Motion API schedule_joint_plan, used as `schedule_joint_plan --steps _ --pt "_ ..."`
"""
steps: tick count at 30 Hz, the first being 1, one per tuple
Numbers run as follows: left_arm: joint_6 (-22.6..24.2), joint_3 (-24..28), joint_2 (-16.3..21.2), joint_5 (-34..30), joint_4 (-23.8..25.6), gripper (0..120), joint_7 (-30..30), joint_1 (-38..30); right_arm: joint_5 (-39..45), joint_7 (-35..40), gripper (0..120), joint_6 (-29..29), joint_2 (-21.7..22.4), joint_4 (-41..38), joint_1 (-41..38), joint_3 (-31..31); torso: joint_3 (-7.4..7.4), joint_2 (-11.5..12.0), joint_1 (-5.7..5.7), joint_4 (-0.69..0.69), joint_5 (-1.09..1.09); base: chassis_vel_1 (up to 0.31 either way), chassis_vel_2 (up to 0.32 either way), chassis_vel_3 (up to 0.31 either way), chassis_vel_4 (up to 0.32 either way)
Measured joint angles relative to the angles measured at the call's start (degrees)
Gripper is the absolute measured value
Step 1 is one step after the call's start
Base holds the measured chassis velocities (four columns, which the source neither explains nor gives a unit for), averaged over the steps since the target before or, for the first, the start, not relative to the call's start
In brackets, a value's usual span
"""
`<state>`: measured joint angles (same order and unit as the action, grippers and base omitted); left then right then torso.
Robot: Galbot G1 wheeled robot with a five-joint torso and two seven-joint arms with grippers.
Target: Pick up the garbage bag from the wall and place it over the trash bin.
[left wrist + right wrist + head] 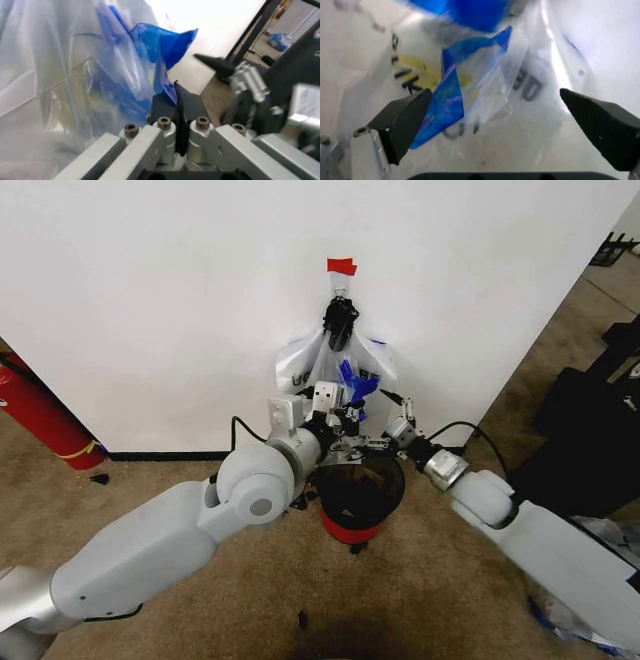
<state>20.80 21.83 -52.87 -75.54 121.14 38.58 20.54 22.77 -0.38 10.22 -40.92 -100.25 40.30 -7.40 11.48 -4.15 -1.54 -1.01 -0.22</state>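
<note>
The garbage bag (340, 370), thin translucent white plastic with blue print, hangs from a black hook under a strip of red tape on the white wall. Directly below it stands the trash bin (362, 485), dark with a red base. My left gripper (333, 406) is at the bag's lower part. In the left wrist view this gripper (176, 98) is shut, with a blue fold of the garbage bag (165, 45) pinched between its pads. My right gripper (388, 428) is just right of the bag, above the bin's rim. It (502, 123) stands wide open, the garbage bag (485, 86) with black lettering close in front of it.
A red fire extinguisher (40, 415) leans against the wall at the far left. Black equipment (590, 430) stands on the carpet at the right, with loose plastic (590, 620) on the floor near my right arm. Small dark scraps lie around the bin.
</note>
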Motion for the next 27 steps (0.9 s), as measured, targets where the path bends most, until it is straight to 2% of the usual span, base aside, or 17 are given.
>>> schedule_joint_plan --steps 2,7,19,22,24,27 --pt "0.0 -0.16 0.32 0.06 0.01 0 -0.04 0.48 3.57 -0.86 96 -0.29 1.16 -0.93 0.69 1.12 0.0 0.0 0.0 0.02 0.0 0.0 0.0 0.0 0.0" --pt "-0.01 -0.19 0.41 0.1 0.41 0 -0.08 0.77 4.45 -2.45 98 -0.24 2.13 -0.5 0.3 1.29 0.0 0.0 0.0 0.02 0.0 0.0 0.0 0.0 0.0" --pt "0.0 0.19 -0.06 0.05 1.19 0 0.05 0.57 3.95 -4.55 96 0.07 0.27 3.05 -6.65 -6.44 0.0 0.0 0.0 0.02 -0.01 0.0 0.0 0.0 0.0" --pt "0.0 -0.05 0.12 0.03 1.22 0 0.04 0.71 3.5 -4.54 86 0.05 -1.05 4.95 -8.84 -9.05 0.0 0.0 0.0 0.03 0.0 0.0 0.0 0.0 0.0" --pt "0.0 -0.19 0.17 0.03 1.28 0 0.01 0.81 3.28 -4.54 83 0.04 -1.44 5.4 -9.53 -9.8 0.0 0.0 0.0 0.02 -0.01 0.0 0.0 0.0 0.0" --pt "0.01 -0.46 0.23 0.01 1.32 0 -0.05 1.17 1.59 -4.8 69 0.04 -2.85 6.79 -11.37 -11.35 0.0 0.0 0.0 0.02 0.0 0.0 0.0 0.0 0.0"
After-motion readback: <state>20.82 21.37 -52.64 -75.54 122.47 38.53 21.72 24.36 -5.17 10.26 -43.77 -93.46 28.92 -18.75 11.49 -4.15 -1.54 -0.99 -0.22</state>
